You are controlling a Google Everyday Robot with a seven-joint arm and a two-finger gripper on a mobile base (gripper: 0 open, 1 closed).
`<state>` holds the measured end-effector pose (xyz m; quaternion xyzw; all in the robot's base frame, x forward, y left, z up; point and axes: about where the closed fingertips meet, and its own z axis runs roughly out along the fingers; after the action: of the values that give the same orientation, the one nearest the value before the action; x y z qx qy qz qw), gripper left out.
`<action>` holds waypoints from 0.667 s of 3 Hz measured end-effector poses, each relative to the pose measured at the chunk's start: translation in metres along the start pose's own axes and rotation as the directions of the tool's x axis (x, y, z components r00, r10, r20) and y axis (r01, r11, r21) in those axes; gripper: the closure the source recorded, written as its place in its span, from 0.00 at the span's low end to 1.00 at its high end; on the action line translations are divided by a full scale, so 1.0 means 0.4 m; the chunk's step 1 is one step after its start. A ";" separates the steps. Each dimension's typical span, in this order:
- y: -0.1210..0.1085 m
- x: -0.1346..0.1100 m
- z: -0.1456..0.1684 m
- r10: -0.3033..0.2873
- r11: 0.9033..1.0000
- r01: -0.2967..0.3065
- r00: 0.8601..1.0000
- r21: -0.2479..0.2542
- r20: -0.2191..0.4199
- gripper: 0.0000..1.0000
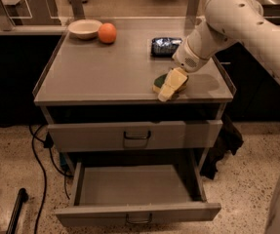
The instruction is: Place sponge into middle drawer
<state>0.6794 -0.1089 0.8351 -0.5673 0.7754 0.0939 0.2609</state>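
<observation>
The grey metal table [105, 67] has a flat, smooth top. The sponge [160, 81] lies near its front right edge, with the dark green rough side up and soft yellow foam below. It is half hidden, so I cannot tell which way its long side points. The pale gripper [168, 89] sits right on top of it, tilted down toward the front. I cannot tell if it is open or closed. Down low, the wide, shallow middle drawer [139, 211] is pulled out.

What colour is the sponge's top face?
Sponge: dark green over yellow foam, beneath the gripper; camera view.
</observation>
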 end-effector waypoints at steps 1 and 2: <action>0.020 0.003 0.017 0.005 0.999 -0.005 1.000 -0.033 -0.006 0.00; 0.036 0.015 0.026 0.013 0.998 -0.014 1.000 -0.055 -0.023 0.00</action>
<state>0.6679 -0.1046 0.8210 -0.5700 0.7793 0.1105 0.2355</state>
